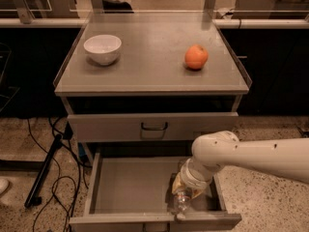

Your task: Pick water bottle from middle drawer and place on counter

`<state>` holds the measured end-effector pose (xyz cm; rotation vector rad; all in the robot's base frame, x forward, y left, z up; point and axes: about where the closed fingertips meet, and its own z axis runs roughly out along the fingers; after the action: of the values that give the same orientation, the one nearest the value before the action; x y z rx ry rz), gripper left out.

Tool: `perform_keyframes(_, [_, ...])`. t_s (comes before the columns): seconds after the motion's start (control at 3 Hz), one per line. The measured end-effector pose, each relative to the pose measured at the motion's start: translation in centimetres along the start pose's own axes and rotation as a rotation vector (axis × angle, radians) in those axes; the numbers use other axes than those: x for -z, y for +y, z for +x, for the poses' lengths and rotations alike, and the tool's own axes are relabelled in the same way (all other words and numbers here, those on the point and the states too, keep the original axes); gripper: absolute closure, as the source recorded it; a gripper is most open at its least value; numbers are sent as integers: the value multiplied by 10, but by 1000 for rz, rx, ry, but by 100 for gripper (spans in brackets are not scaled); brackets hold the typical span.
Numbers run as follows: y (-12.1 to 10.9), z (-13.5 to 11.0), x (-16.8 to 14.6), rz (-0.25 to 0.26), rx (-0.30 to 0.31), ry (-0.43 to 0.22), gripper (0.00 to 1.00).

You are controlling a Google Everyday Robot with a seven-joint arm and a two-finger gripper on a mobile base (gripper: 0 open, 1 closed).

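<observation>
Pincer (185,189) over clear bottle (182,200), flat grey drawer (130,183)

No writing to read

No letters, numbers, brands or signs were legible on the water bottle (181,201), the middle drawer (130,185), the counter (149,57) or the white bowl (102,48). The gripper (186,190), down in the drawer's front right part at the bottle, showed no legible marking either.

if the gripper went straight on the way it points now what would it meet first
The gripper, pointing down into the wide grey metal middle drawer, would likely first meet the drawer floor, with the small clear plastic water bottle already held in its fingers.
</observation>
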<state>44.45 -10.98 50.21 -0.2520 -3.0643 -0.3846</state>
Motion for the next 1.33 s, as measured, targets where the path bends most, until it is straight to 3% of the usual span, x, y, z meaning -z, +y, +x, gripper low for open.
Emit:
perform_keyframes(0.33, [1,-1,2,1,3,-9,100])
perform_keyframes(1.0, [-18,17,58,-38,2,-115,100])
perform_keyframes(1.33, [-11,7,57,-54,6,-124,100])
